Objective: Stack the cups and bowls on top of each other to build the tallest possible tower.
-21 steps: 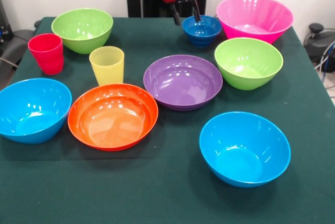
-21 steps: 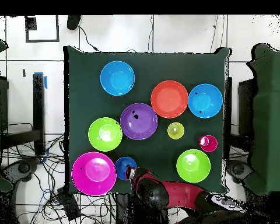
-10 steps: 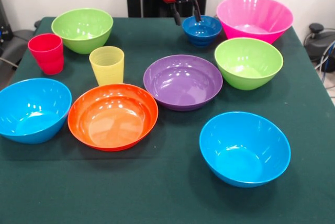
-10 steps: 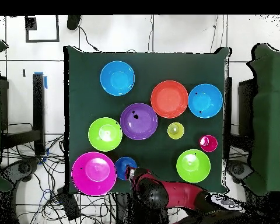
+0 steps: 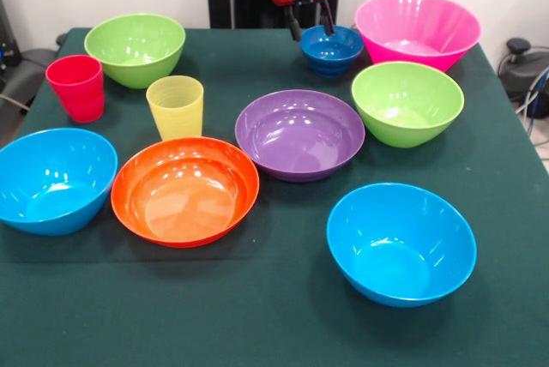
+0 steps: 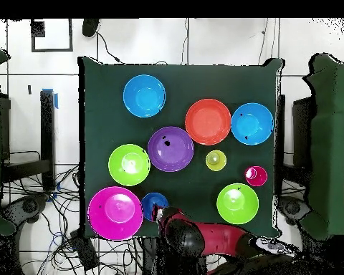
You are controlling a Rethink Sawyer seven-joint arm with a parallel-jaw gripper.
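Note:
My gripper (image 5: 311,26) hangs open at the small dark blue bowl (image 5: 331,50), at the rim's left side: one finger is outside the rim and the other is over the bowl. Beside it stands the big pink bowl (image 5: 417,29). Lime green bowls (image 5: 407,101) (image 5: 135,48), a purple bowl (image 5: 299,133), an orange bowl (image 5: 185,189) and light blue bowls (image 5: 53,180) (image 5: 401,242) sit apart on the cloth. The red cup (image 5: 77,86) and yellow cup (image 5: 176,106) stand upright at the left. Nothing is stacked. From overhead the gripper (image 6: 159,213) touches the dark blue bowl (image 6: 152,204).
The green cloth (image 5: 274,324) covers the table to its edges. The red arm (image 6: 211,240) reaches in over the table's edge by the pink bowl (image 6: 115,213). Cables lie on the floor beside the table.
The gripper has shifted a little to the right along the dark blue bowl's rim. No bowl or cup has moved.

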